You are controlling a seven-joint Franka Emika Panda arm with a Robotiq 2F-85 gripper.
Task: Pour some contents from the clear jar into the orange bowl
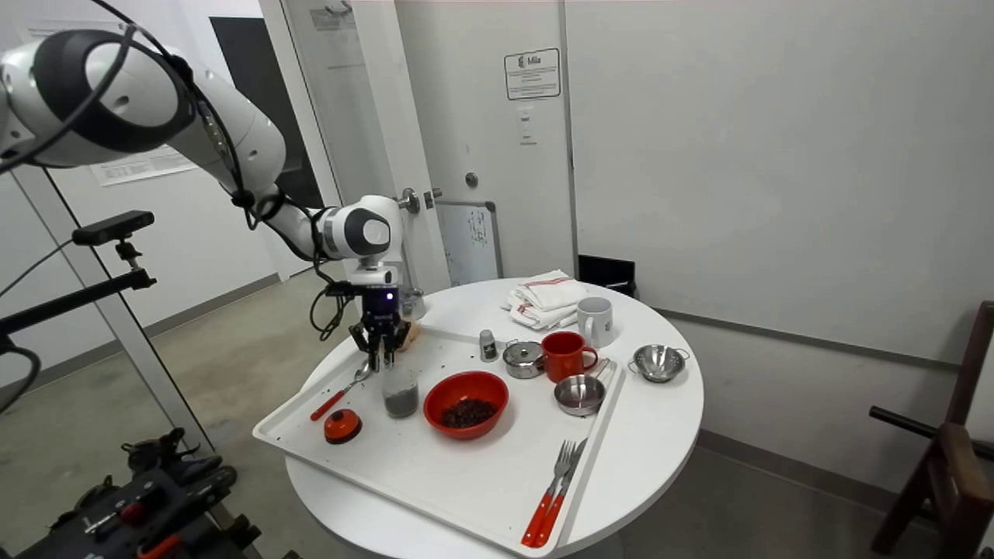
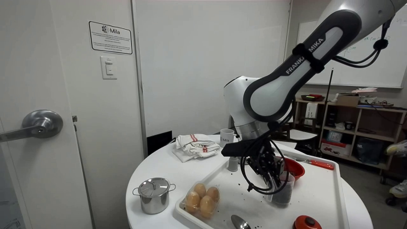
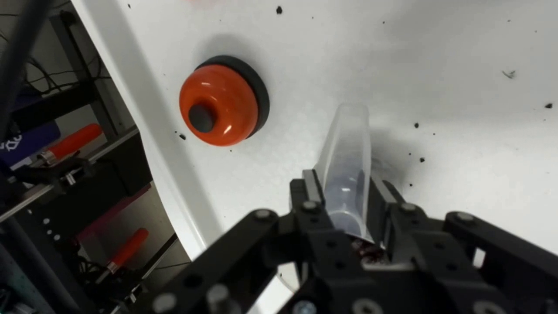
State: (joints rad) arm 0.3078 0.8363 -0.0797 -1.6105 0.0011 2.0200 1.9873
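The clear jar [image 1: 401,400] stands on the tray with dark greyish contents in its lower part; it also shows in an exterior view [image 2: 284,192] and in the wrist view [image 3: 346,161]. My gripper [image 1: 382,363] points down at the jar's upper part. In the wrist view both finger pads [image 3: 344,185] press the jar's clear wall, and the jar looks narrow between them. Something dark red shows between the fingers, partly hidden. The orange bowl [image 1: 444,394] stands beside the jar with dark bits in it; in an exterior view [image 2: 298,167] the arm partly hides it.
A red dome with a black base [image 3: 220,104] and a spoon [image 1: 340,394] lie near the jar. Eggs [image 2: 203,200] sit at the tray corner. A shaker [image 1: 488,346], lidded pot [image 1: 524,359], red mug [image 1: 565,355] and cutlery [image 1: 553,497] surround the bowl.
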